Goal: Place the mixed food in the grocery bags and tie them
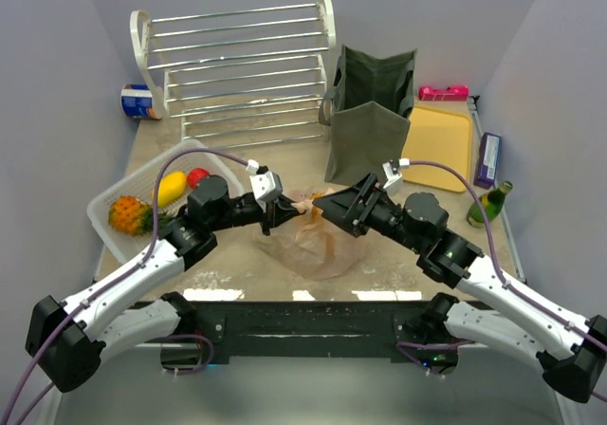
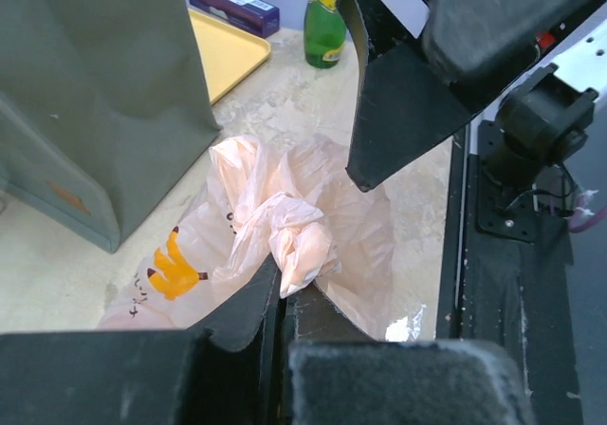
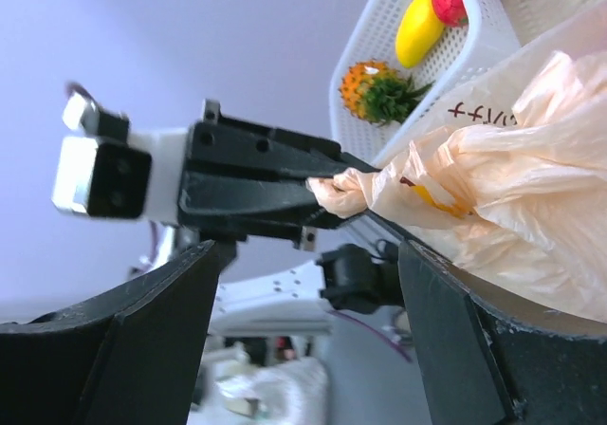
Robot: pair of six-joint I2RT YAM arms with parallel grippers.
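Peach plastic bag [image 2: 285, 226], neck clamped in the left gripper [image 2: 285, 297], is held facing the right gripper [image 1: 334, 207], spread wide and empty.

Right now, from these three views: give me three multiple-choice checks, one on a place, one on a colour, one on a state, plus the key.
1. Where does the green bottle stand?
A. on the table near its right edge, by the purple box
B. at the left edge
C. between the arm bases

2. What colour is the tray at the back right?
A. white
B. yellow
C. blue

3. What is the left gripper doing?
A. open, touching nothing
B. shut on the twisted neck of the peach bag
C. shut on nothing

Key:
1. A: the top view shows it upright just in front of the box.
2. B: it is plain yellow in the top and left wrist views.
3. B: the left wrist view shows the twist pinched between closed fingers.
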